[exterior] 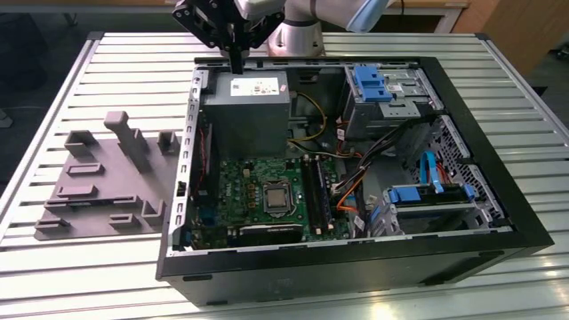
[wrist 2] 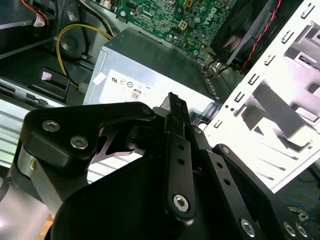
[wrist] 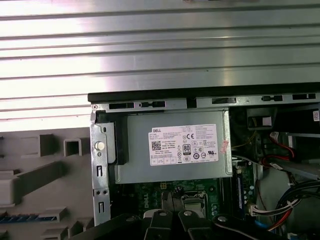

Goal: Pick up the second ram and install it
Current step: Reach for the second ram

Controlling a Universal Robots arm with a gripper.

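My gripper (exterior: 237,69) hangs above the back edge of the open computer case (exterior: 498,200), over the grey power supply (exterior: 247,100). Its fingers stand together, shut, with nothing between them in both wrist views (wrist 2: 174,98) (wrist: 172,198). A thin blue-green strip (wrist: 27,218), which looks like the second ram, lies in the grey fixture plate (wrist: 30,195) beside the case, well apart from the gripper. The long black memory slots (exterior: 314,193) run along the green motherboard (exterior: 240,190) inside the case.
The fixture plate (exterior: 102,183) with upright posts stands at the exterior view's left of the case on the slatted metal table (exterior: 89,67). Drive cages with blue clips (exterior: 378,87), orange and yellow cables (exterior: 347,193) and the case walls crowd the exterior view's right.
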